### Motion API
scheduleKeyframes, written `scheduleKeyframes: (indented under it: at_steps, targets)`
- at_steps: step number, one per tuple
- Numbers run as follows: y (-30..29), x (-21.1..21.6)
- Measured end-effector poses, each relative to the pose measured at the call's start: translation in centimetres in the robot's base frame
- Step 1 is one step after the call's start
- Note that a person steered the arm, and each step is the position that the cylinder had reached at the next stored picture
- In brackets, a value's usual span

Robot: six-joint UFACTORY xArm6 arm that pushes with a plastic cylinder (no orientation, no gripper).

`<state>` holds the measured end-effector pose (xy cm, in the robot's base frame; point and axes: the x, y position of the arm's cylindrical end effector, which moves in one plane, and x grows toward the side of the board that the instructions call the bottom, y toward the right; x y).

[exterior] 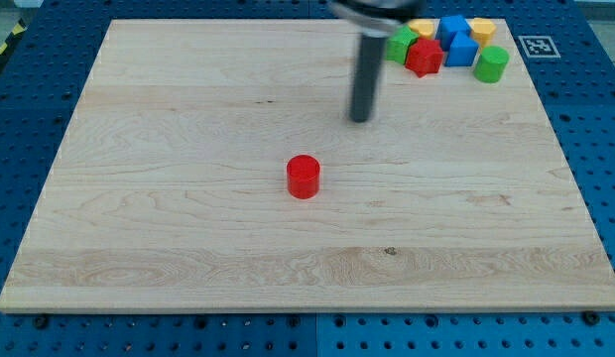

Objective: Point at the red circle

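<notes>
My rod comes down from the view's top edge, a little right of centre, where its wider dark mount is blurred and cut off by the frame. It stands nearly upright, straight and dark along its whole visible length. My tip [361, 119] sits at the rod's lower end, in the upper half of the view, touching nothing that I can make out.
</notes>
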<state>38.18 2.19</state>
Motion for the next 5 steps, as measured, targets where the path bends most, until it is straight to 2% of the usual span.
scheduleKeyframes:
  at_steps: [1, 2, 3, 5]
  targets:
    - [-10.9, 0.7]
    - [-16.2, 5.3]
    - [-15.5, 9.9]
    - [-14.2, 10.2]
